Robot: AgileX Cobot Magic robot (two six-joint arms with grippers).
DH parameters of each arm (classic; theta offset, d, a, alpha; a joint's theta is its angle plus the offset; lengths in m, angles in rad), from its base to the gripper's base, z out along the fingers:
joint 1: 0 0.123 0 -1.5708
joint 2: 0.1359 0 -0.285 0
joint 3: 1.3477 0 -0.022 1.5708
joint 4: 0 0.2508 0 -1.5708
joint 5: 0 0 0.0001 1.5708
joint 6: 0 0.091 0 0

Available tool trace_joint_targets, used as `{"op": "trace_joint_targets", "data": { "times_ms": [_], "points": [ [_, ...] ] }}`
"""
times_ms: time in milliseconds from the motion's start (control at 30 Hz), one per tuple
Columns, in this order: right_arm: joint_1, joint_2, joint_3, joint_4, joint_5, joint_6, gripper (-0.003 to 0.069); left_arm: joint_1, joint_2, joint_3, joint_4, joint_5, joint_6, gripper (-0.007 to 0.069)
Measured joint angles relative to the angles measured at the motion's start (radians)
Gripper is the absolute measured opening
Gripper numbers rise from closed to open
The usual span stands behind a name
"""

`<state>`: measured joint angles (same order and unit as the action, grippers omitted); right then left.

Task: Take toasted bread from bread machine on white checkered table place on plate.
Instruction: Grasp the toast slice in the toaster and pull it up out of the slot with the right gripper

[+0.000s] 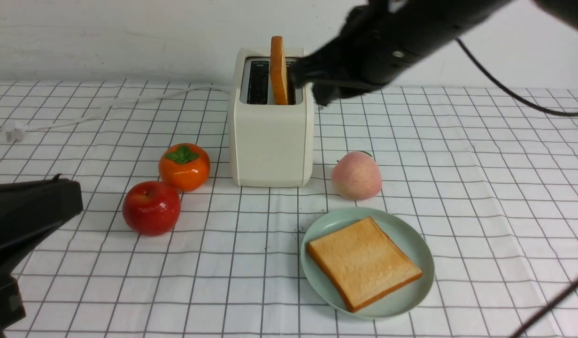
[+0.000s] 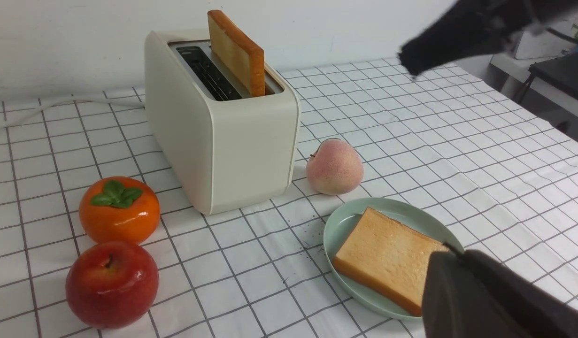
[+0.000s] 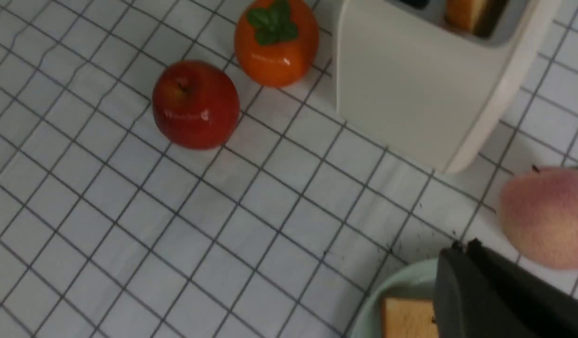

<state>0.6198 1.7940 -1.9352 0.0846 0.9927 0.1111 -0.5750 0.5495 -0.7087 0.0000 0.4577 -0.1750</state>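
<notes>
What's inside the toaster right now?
One slice of toast stands upright in the toaster's right-hand slot, its top sticking out. The left slot looks empty and dark inside. The slice's lower part and the slot bottoms are hidden.

A plain white wall (image 1: 129,37) is seen right behind the table (image 1: 504,188) and is met by its far edge. In the left wrist view, past the table's corner, a white shelf (image 2: 514,68) is seen with a white box (image 2: 547,44) set on it. A dark desk (image 2: 563,75) on thin legs is placed beside it. A dim grey floor (image 2: 551,117) can just be made out below. The scene is lit evenly, and only soft shadows are cast.
</notes>
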Motion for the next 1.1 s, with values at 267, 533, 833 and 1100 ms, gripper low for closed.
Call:
{"op": "trace_joint_targets", "data": {
  "times_ms": [267, 533, 833, 1100],
  "points": [
    [0.069, 0.395, -0.551, -0.288, 0.049, 0.249, 0.0146, 0.000, 0.000, 0.000, 0.000, 0.001, 0.000, -0.0013],
    [0.024, 0.615, -0.812, -0.333, 0.027, 0.334, 0.0435, 0.000, 0.000, 0.000, 0.000, 0.006, 0.000, -0.0009],
    [-0.041, 0.706, -0.822, -0.327, -0.072, 0.340, 0.0390, 0.000, 0.000, 0.000, 0.000, 0.013, 0.000, -0.0008],
    [-0.054, 0.714, -0.822, -0.319, -0.100, 0.340, 0.0159, 0.000, 0.000, 0.000, 0.000, 0.013, 0.000, -0.0006]
  ]
}}
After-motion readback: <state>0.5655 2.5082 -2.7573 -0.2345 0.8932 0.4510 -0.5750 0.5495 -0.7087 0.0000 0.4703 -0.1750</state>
